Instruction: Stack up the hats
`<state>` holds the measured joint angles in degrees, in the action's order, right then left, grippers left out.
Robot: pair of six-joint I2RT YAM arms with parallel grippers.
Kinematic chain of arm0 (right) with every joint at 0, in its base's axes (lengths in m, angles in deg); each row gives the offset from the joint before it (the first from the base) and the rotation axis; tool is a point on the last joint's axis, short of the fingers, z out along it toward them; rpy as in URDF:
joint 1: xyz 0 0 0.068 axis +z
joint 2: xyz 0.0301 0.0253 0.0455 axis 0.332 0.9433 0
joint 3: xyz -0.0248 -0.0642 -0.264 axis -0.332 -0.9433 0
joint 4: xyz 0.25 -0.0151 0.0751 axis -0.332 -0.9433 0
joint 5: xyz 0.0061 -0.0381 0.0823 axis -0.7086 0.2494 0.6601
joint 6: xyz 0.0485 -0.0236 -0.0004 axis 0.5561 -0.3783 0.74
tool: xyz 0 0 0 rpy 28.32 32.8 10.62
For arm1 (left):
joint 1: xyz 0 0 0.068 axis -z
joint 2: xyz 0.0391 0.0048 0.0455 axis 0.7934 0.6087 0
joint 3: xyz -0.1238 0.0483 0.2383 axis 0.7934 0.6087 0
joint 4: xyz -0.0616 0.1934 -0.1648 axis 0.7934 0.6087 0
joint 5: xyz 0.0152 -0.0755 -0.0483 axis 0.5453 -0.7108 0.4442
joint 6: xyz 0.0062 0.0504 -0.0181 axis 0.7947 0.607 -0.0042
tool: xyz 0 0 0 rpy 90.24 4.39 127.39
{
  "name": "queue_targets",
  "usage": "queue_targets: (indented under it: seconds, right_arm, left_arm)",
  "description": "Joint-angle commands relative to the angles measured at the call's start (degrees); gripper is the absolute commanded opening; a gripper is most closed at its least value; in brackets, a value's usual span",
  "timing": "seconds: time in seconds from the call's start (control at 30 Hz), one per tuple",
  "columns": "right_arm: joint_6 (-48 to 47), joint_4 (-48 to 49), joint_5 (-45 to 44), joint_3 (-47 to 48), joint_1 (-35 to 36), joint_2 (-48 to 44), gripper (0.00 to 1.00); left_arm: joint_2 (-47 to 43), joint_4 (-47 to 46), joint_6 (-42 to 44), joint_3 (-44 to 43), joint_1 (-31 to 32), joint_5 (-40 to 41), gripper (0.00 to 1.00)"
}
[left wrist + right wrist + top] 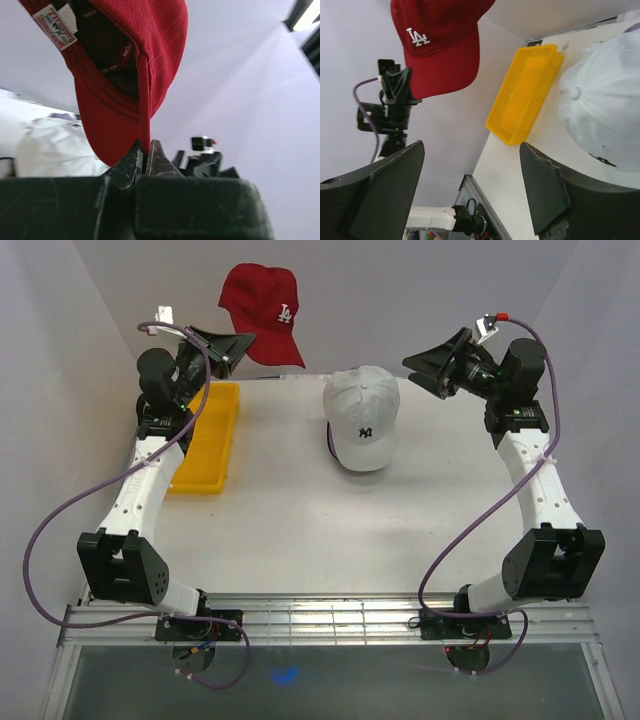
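Observation:
The dark red cap (262, 312) with a white logo hangs in the air at the back left, above the table. My left gripper (236, 346) is shut on the edge of its brim (145, 125); its fingertips (136, 157) pinch the fabric. The white cap (362, 418) sits on the table's middle back, on top of other caps. A lavender edge (329, 443) shows under its left side. The black cap is hidden. My right gripper (428, 370) is open and empty, raised to the right of the white cap (605, 110). The red cap (440, 45) also shows in the right wrist view.
A yellow plastic tray (208, 438) lies along the table's left side, under the left arm, and shows in the right wrist view (527, 95). White walls close in the back and both sides. The arms' bases stand at the near edge.

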<state>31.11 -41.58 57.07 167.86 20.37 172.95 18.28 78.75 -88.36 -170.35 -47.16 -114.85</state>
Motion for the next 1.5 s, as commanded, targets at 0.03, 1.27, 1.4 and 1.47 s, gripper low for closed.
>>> queue_targets:
  seconds: [0.03,1.27,1.4,1.47]
  right_arm:
    - [10.05,13.48,4.26,0.58,2.01,1.06,0.83]
    - [20.45,25.29,4.08,-4.34,6.76,7.31,0.39]
    - [13.94,18.7,4.26,-4.52,5.88,8.54,0.34]
    - [10.43,15.27,3.91,-4.87,5.62,9.06,0.33]
  left_arm:
    - [1.58,-25.08,-15.27,1.64,3.0,-7.13,0.0]
    - [19.34,-61.3,-32.07,13.59,17.59,-5.37,0.0]
    - [22.32,-61.13,-31.45,15.09,18.12,-7.21,0.0]
    - [23.73,-61.04,-31.54,15.0,18.3,-7.57,0.0]
